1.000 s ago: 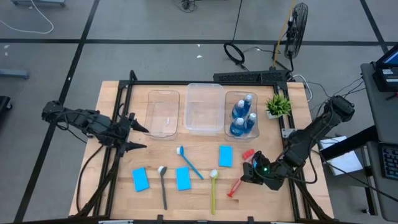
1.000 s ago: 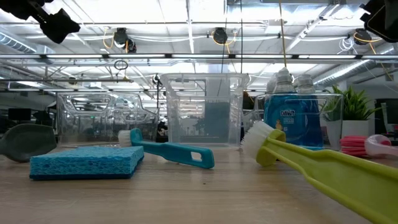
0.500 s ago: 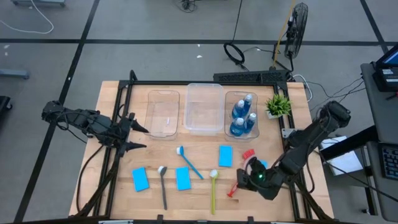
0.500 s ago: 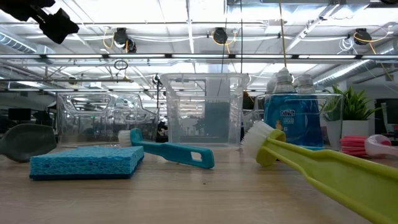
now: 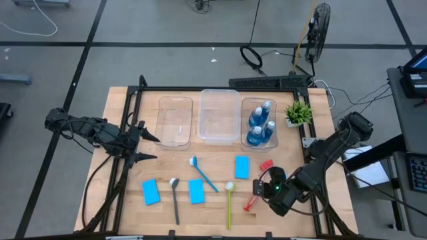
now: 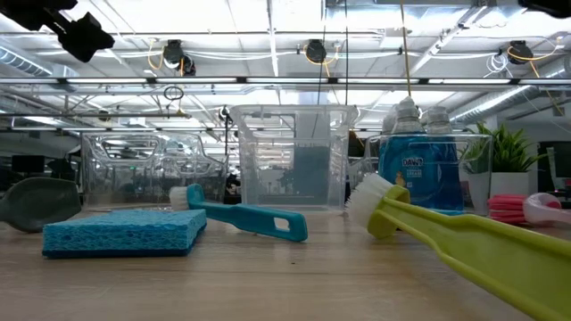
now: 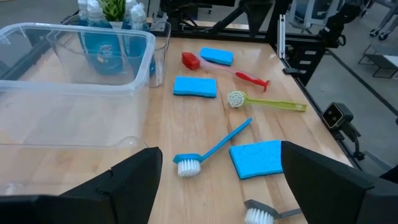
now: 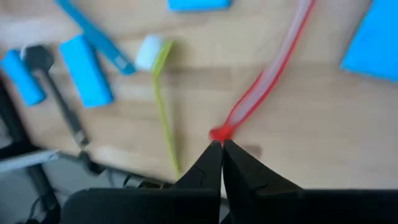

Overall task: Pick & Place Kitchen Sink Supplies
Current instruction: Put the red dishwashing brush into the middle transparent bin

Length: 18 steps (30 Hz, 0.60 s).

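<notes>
Right gripper [image 8: 221,146] jaws closed, tips pressed together, nothing between them; tips hang just above the tail end of the red brush [image 8: 267,81]. Left gripper [image 7: 217,180] jaws spread wide, empty, parked at the left table edge near the narrow tub [image 5: 175,121] — this arm waits.

Right gripper sits over the table's front right corner [image 5: 261,189], above the red brush [image 5: 259,189], which lies on the wood with bristles toward the potted plant [image 5: 298,112]. Judgement: the closed tips point at the handle end, likely lining up on it; the jaws would need to open before any grasp.

Bottles [image 5: 260,124] stand together in the right-hand tub [image 5: 244,127], so that group looks sorted. Middle tub [image 5: 217,117] and narrow tub hold nothing visible.

Loose on the table: blue brush [image 5: 203,173], yellow-green brush [image 5: 228,203], dark brush [image 5: 175,199], three sponges in plain sight [image 5: 151,191] [image 5: 196,191] [image 5: 241,167]. A fourth sponge shows in the wrist views beside the red brush [image 7: 216,56].

Risk, as judgement: thin handle lies flat, easy to slip.
</notes>
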{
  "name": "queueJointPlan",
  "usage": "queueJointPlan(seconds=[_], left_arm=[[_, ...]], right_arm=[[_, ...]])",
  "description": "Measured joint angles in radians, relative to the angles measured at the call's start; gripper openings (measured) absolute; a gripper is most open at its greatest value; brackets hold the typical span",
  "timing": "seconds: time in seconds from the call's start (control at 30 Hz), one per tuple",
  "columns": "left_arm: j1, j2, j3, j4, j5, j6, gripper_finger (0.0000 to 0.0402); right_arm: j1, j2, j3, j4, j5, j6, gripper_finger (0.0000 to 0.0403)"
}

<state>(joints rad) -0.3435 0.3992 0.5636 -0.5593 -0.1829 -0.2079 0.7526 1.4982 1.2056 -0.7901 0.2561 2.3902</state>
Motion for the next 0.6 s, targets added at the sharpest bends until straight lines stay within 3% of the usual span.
queueJointPlan(seconds=[0.33,0.6], left_arm=[[0.000,0.000,0.000,0.000,0.000,0.003,0.0307],[0.000,0.000,0.000,0.000,0.000,0.003,0.0306]], right_arm=[[-0.016,-0.006,-0.036,0.050,-0.054,-0.049,0.0004],[-0.017,-0.006,-0.111,0.214,-0.050,-0.177,0.0004]])
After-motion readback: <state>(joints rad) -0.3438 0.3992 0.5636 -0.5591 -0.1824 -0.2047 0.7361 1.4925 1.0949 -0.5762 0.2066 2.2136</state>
